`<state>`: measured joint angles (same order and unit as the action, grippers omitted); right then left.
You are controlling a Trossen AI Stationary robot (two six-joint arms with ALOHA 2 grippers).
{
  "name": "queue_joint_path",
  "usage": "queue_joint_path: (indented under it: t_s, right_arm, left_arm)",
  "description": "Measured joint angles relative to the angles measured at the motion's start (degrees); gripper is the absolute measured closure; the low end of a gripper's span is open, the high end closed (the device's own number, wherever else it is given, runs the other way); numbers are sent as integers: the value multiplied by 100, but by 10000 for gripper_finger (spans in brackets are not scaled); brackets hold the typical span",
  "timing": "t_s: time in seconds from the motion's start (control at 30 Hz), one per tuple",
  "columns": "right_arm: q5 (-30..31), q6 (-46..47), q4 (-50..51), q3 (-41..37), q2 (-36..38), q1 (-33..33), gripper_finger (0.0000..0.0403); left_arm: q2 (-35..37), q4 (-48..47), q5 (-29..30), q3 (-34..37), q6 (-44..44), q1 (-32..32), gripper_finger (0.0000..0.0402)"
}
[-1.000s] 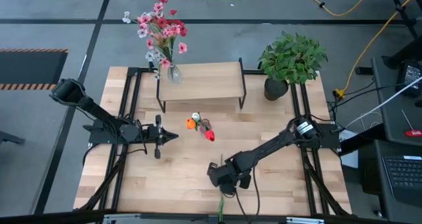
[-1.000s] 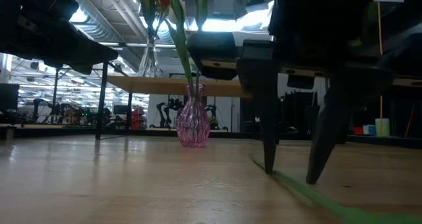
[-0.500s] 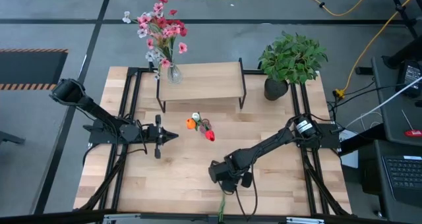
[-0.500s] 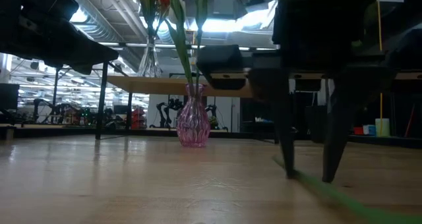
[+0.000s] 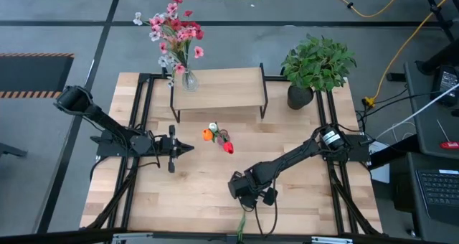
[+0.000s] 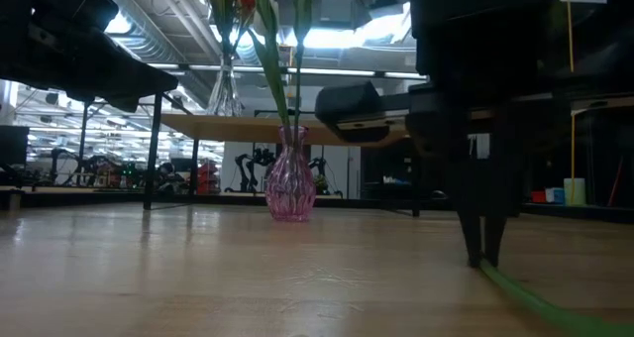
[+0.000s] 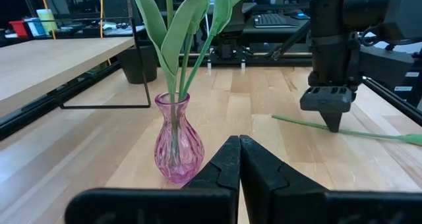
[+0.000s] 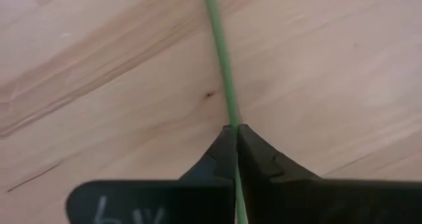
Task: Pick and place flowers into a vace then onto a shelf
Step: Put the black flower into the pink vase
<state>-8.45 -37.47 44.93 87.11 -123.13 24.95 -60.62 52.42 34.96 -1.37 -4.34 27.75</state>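
The right gripper [image 8: 235, 135] is closed on the green stem [image 8: 221, 46] lying at the table's near edge, probably to lift it toward the pink vase [image 7: 177, 141], while the left gripper [image 7: 239, 148] waits closed and empty just left of that vase.

2 dark jointed arms [image 5: 115, 129], black wedge-shaped fingers [image 7: 224, 168].

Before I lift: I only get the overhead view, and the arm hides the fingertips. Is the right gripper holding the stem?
Observer: Yes, its wrist view shows the right gripper shut on the green stem.
Operator: Is it off the table?
Observer: No, seen from table height it lies on the wood.
Operator: And the vase?
Observer: The pink vase stands upright ahead of the shut left gripper, untouched.
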Motion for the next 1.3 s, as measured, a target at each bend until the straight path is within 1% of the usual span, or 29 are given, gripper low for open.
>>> queue_joint_path:
  t_s: [0.4, 0.6, 0.87, 0.93, 1.13, 1.3]
  right_arm:
    - [-63, 128, 633, 1, -2, -105, 402]
    - [34, 128, 1257, -10, -4, -375, 402]
    - [101, 139, 1541, -17, 2, -663, 403]
    - [130, 301, 1631, -36, 63, -807, 403]
    - [1058, 776, 1553, -48, 344, -1254, 402]
    - [1047, 897, 922, -259, 341, -1458, 402]
  left_arm:
    - [0, -1, 1, 0, 0, 2, 398]
    - [0, -1, 2, 0, 0, 0, 398]
    - [0, -6, 9, 0, 2, 0, 399]
    - [0, -6, 8, 0, 2, 2, 398]
    - [0, -7, 6, 0, -16, 1, 398]
    - [0, -14, 4, 0, -46, 0, 400]
